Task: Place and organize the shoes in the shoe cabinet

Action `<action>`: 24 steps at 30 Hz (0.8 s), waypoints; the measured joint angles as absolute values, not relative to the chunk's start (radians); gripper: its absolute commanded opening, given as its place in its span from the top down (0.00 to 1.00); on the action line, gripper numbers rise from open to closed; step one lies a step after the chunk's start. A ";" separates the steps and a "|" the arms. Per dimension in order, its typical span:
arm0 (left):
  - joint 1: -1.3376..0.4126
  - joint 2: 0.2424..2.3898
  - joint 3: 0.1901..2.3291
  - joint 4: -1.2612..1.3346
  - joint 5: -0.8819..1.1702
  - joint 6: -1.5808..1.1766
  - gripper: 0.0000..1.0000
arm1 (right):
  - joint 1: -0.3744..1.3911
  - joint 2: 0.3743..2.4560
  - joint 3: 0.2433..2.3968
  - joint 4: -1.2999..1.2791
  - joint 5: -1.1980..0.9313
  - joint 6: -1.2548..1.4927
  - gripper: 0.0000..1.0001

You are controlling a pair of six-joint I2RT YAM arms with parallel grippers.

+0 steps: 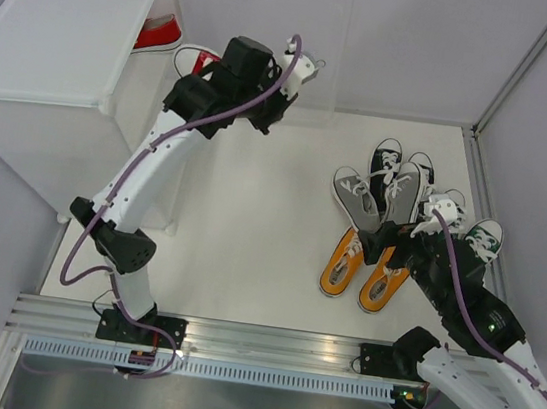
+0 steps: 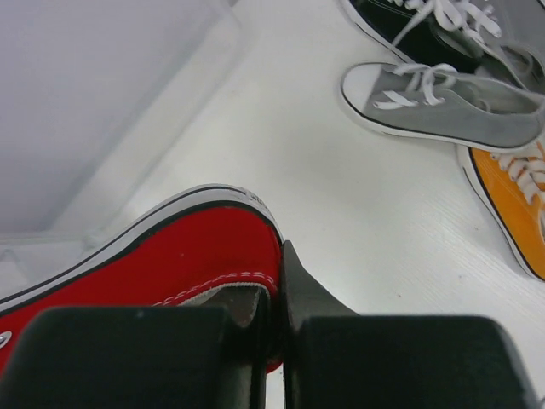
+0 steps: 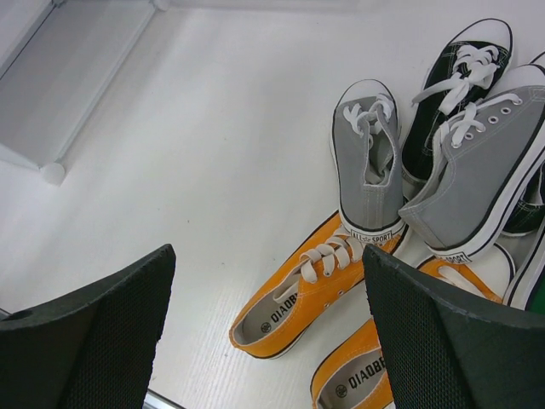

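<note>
One red canvas sneaker (image 2: 170,256) clamped in left pincer (image 2: 279,290)

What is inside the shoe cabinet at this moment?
One red shoe shows at the open side of the shoe cabinet. Its white top hides the rest of the inside. The left gripper holds a second red shoe.

White matte surface (image 1: 273,205), evenly lit, with soft shadows only. Plain pale grey wall panels (image 1: 426,43) enclose it at the back and both sides, joined by slim metal frame posts (image 1: 525,64). An aluminium rail (image 1: 275,344) runs along the near edge, with a slotted white strip (image 1: 231,371) just in front of it.
</note>
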State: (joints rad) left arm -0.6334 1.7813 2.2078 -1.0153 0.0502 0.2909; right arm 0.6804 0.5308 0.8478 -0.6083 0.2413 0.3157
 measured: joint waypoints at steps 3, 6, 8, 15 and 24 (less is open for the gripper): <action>-0.570 1.806 2.298 -1.037 0.049 0.298 0.98 | 0.680 0.559 0.847 -0.591 0.239 0.308 0.06; -0.499 1.822 2.331 -1.054 0.055 0.298 0.98 | 0.680 0.590 0.842 -0.575 0.233 0.300 0.06; -0.450 1.835 2.332 -1.060 0.054 0.299 0.98 | 0.680 0.612 0.836 -0.567 0.224 0.298 0.06; -0.302 1.905 2.335 -1.064 0.077 0.315 0.98 | 0.680 0.690 0.784 -0.521 0.147 0.299 0.06; -0.227 1.919 2.355 -1.023 0.089 0.335 0.98 | 0.680 0.799 0.754 -0.474 0.048 0.301 0.06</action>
